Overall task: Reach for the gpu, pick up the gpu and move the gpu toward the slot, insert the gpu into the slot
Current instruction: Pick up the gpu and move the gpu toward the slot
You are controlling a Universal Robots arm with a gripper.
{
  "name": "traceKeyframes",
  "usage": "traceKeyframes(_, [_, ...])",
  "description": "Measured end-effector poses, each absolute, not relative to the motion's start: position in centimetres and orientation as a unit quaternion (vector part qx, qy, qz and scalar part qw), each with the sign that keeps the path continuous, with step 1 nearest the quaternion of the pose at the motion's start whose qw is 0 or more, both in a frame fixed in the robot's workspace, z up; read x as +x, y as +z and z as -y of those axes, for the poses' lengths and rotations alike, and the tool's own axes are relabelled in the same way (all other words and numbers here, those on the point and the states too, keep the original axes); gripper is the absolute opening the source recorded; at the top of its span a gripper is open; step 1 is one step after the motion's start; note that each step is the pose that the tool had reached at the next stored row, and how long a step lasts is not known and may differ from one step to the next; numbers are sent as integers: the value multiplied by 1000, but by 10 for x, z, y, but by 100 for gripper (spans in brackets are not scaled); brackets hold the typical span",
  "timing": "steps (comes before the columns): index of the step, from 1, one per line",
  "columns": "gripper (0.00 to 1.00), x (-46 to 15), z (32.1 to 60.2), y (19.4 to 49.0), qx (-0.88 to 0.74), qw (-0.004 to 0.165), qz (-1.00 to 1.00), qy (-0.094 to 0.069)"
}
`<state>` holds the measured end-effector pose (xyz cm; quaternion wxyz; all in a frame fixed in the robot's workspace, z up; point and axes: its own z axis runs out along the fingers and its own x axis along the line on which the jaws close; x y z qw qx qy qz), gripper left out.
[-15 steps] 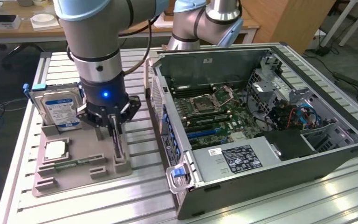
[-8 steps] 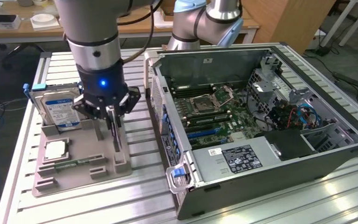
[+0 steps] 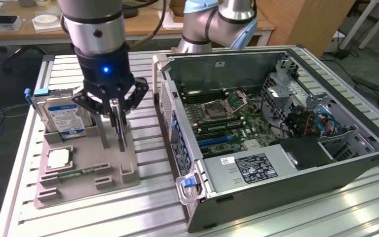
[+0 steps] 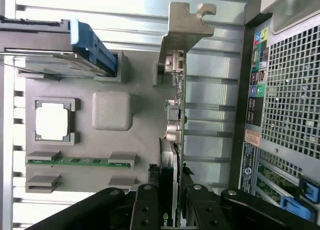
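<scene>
Closest to the exterior camera, the slatted aluminium table [image 3: 143, 212] carried a grey fixture tray [image 3: 87, 186]. A small green memory stick [image 3: 77, 174] lay in the tray's front cradle, and a square CPU [image 3: 59, 159] sat in the pocket just behind it. Further back over the tray, the gpu [image 3: 120, 137] hung upright from the gripper, lifted out of its holder. In the wrist view I saw it edge-on, its silver end bracket [image 4: 182, 27] at the far end. The gripper [image 3: 116, 111] was down over the card's top edge, straddling it. It was clamped on the card. To the exterior view's left of the card, a blue-labelled hard drive [image 3: 64, 118] stood in its own rack. To the exterior view's right, the open computer case [image 3: 347, 163] lay on its side, well apart from the card, with motherboard [image 3: 232, 116] and power supply [image 3: 252, 168] exposed. Behind it were a robot arm base [image 3: 216, 24] and a wooden desk [image 3: 18, 35].
</scene>
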<state>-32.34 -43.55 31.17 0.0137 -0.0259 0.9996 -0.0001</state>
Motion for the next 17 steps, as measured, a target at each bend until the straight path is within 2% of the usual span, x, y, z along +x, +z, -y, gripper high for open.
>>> traceKeyframes(17, [27, -323, 436, 378, -26, 14, -1000, 0])
